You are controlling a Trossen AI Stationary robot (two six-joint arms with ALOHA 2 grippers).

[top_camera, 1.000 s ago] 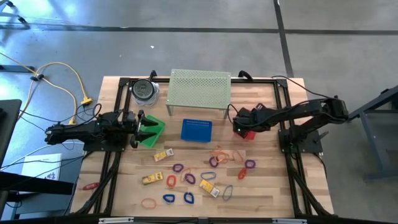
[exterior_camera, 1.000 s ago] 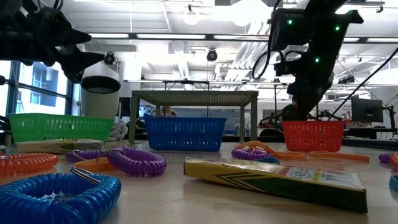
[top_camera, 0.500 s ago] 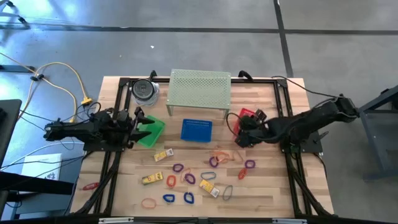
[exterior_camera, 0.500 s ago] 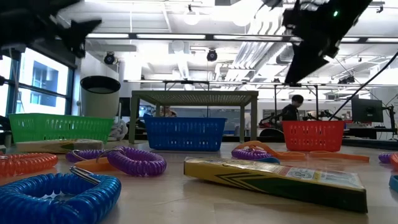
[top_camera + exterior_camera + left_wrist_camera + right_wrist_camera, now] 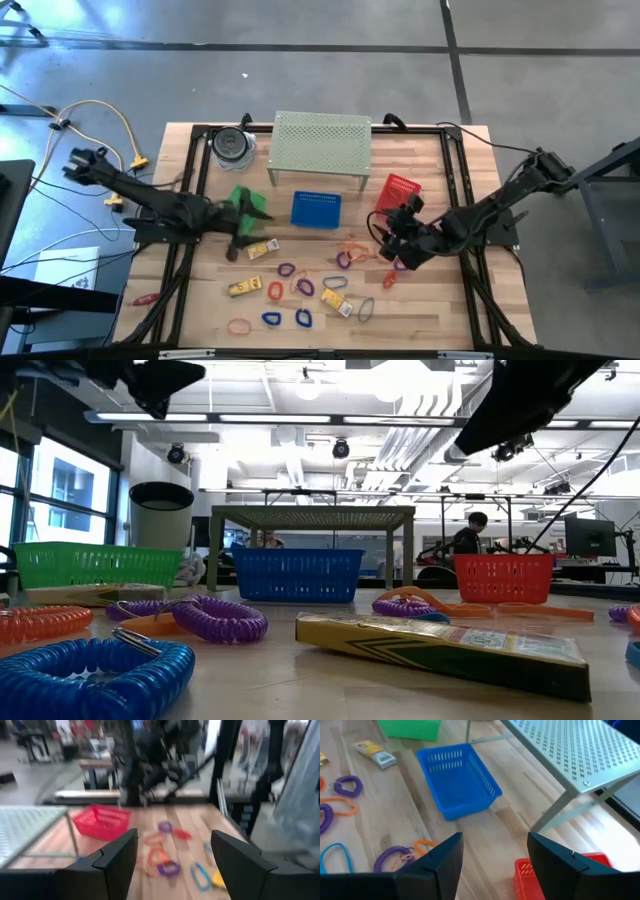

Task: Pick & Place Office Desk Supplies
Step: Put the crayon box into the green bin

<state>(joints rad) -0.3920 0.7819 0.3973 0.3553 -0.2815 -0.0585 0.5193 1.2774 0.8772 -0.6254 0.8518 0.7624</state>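
Note:
The office desk supplies lie loose on the table's near half: coiled purple [image 5: 286, 270], blue [image 5: 271, 319] and orange [image 5: 275, 291] loops, thin red bands [image 5: 355, 247] and small yellow boxes [image 5: 244, 288]. My left gripper [image 5: 238, 244] hovers open above the table at the near edge of the green basket [image 5: 246, 203], holding nothing. In its wrist view the fingers [image 5: 172, 865] stand wide apart. My right gripper [image 5: 392, 246] hovers open over the red bands, on the near side of the red basket [image 5: 398, 188]. Its fingers [image 5: 492, 865] are empty too.
A blue basket [image 5: 316, 209] sits mid-table between the green and red ones. Behind it stands a perforated green shelf [image 5: 321, 144], with a round container [image 5: 232, 146] to its left. A black frame [image 5: 185, 250] borders the table. In the low view, a blue coiled loop lies closest to the camera.
My left gripper has risen and swung from the green basket's left side toward the table's near edge. My right gripper has left the spot over the red basket, gone toward the near edge and tipped upward, uncovering that basket. Both stay open.

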